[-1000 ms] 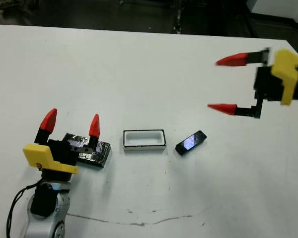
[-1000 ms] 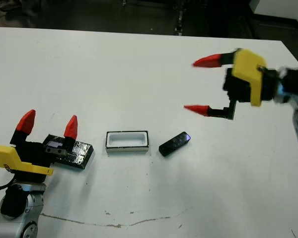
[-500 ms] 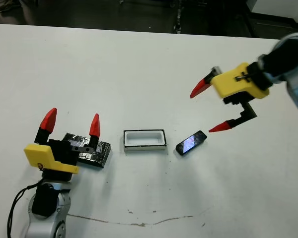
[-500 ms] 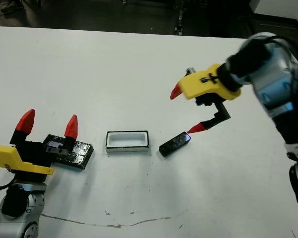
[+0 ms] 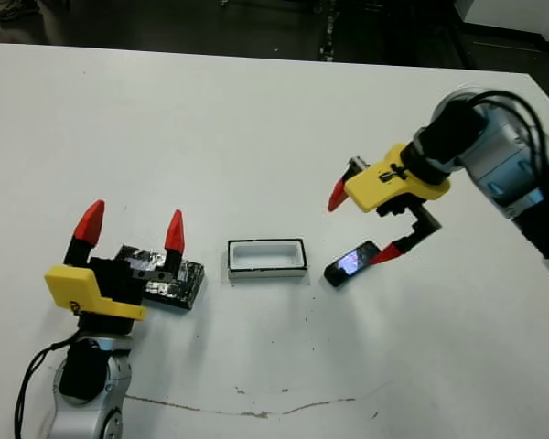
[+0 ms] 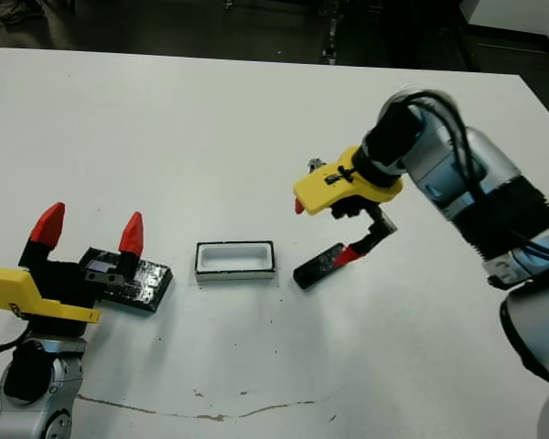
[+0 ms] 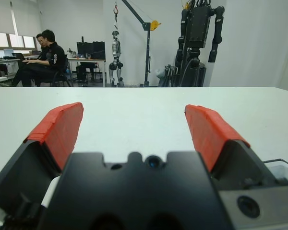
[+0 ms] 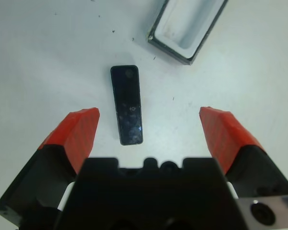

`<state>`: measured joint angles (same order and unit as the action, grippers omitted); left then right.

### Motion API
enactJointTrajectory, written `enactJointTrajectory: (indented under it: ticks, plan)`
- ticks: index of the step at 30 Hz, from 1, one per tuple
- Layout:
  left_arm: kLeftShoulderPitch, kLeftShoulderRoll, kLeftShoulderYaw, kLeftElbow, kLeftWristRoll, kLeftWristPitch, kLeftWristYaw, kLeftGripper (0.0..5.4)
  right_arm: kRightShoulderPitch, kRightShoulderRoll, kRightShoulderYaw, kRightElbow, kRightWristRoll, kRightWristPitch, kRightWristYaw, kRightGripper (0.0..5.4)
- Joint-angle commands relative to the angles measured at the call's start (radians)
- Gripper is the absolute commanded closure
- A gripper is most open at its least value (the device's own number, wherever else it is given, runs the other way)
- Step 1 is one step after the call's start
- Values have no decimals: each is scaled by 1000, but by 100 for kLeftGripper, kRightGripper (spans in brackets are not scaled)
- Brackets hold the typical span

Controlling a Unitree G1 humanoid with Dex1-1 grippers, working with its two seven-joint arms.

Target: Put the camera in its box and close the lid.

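Just above the camera [image 8: 126, 103] on the desk [image 5: 256, 137], we are poising our right hand [image 8: 149, 129] spread apart, and should straddle its narrow sides squarely before squeezing.

The right gripper [image 6: 324, 232], jaws spread, hangs over the camera [image 6: 317, 266].

Below our right gripper [image 8: 149, 132], between its spread matt red fingertips [image 8: 79, 132], the camera [image 8: 127, 104] shows a smooth, glossy black face with faint reflections. Beyond it the box [image 8: 187, 28] looks like smooth white plastic inside a thin black rim. The table [image 5: 256, 137] is matt white, speckled and scuffed. Just beyond our left gripper [image 5: 133, 230], the lid [image 5: 178, 283] is glossy, crinkled, silvery-patched.
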<state>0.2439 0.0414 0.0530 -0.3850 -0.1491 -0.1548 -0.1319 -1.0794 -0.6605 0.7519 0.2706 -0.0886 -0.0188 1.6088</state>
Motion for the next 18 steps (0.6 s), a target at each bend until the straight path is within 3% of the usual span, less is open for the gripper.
enactJointTrajectory:
  ticks: [1, 8, 12, 18]
  plan:
    - [20, 4, -4, -12, 6, 12, 4, 1, 20, 17, 25, 16, -10, 8, 6, 0]
    - [22, 1, -5, -7, 5, -1, 2, 1, 40, 37, 32, 13, -29, 24, 6, 0]
    - [25, 3, 0, -2, -1, -5, -3, 1, 49, 41, 57, 28, 20, 54, 6, 0]
    - [31, 9, 1, -3, 1, -7, -7, 1, 72, 46, 49, 20, 6, 45, 6, 0]
